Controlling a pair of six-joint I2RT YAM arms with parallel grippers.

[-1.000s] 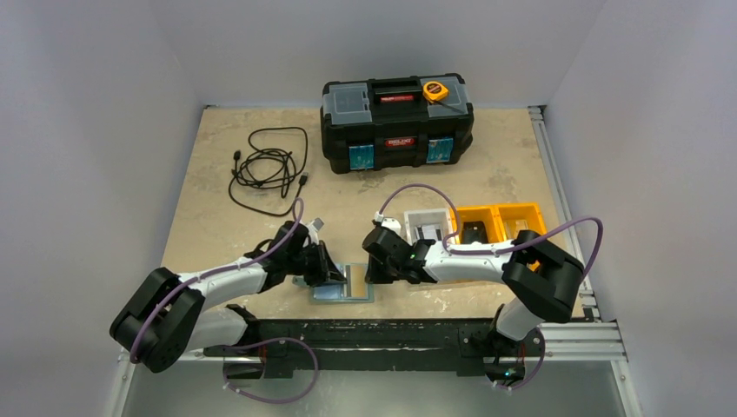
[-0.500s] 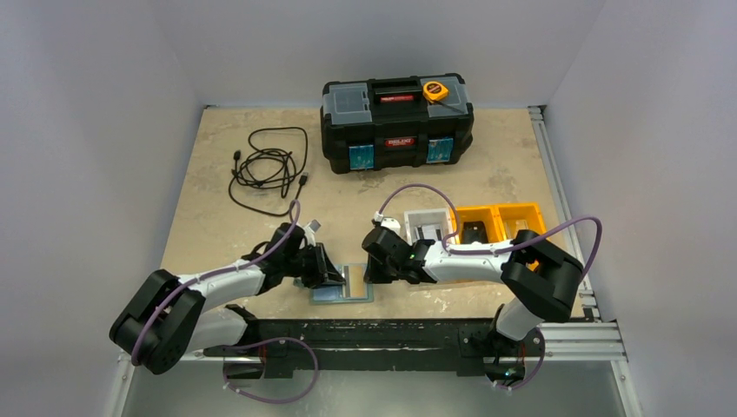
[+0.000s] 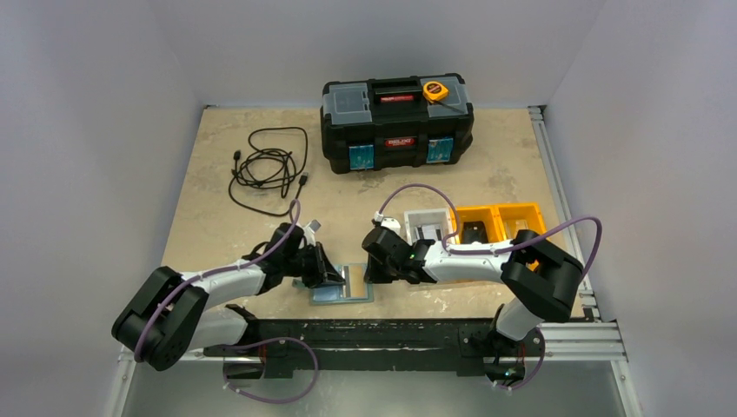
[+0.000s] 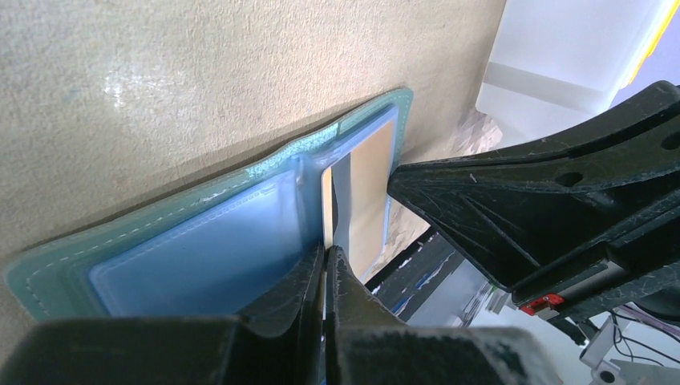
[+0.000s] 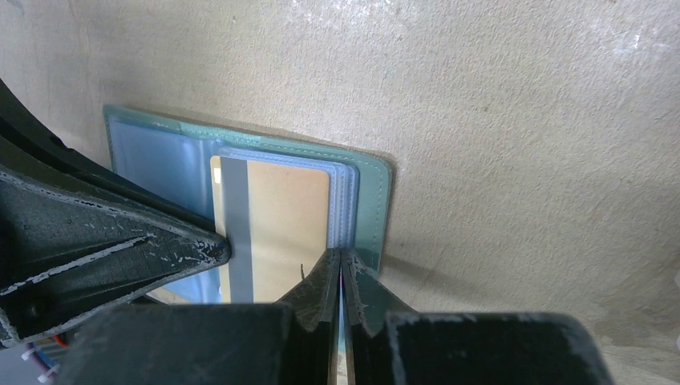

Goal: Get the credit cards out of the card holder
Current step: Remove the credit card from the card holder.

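Note:
The teal card holder (image 3: 343, 284) lies open at the table's front edge, pale blue pockets up. The tan-orange credit card (image 5: 281, 216), with a grey stripe, sticks partly out of its right pocket. My left gripper (image 4: 326, 253) is shut on the card's left edge; it also shows in the top view (image 3: 328, 276). My right gripper (image 5: 341, 255) is shut on the card holder's (image 5: 365, 200) right pocket edge and pins it; it also shows in the top view (image 3: 372, 271). The card (image 4: 370, 184) and holder (image 4: 200, 249) show in the left wrist view. The black card is hidden.
A black toolbox (image 3: 397, 122) with an orange tape measure (image 3: 435, 90) on its lid stands at the back. A coiled black cable (image 3: 268, 168) lies at the back left. A white bin (image 3: 428, 224) and orange bins (image 3: 500, 221) stand right of the right gripper.
My left wrist has stayed in place with the card's edge in its grip. The right arm and the card holder have not visibly moved.

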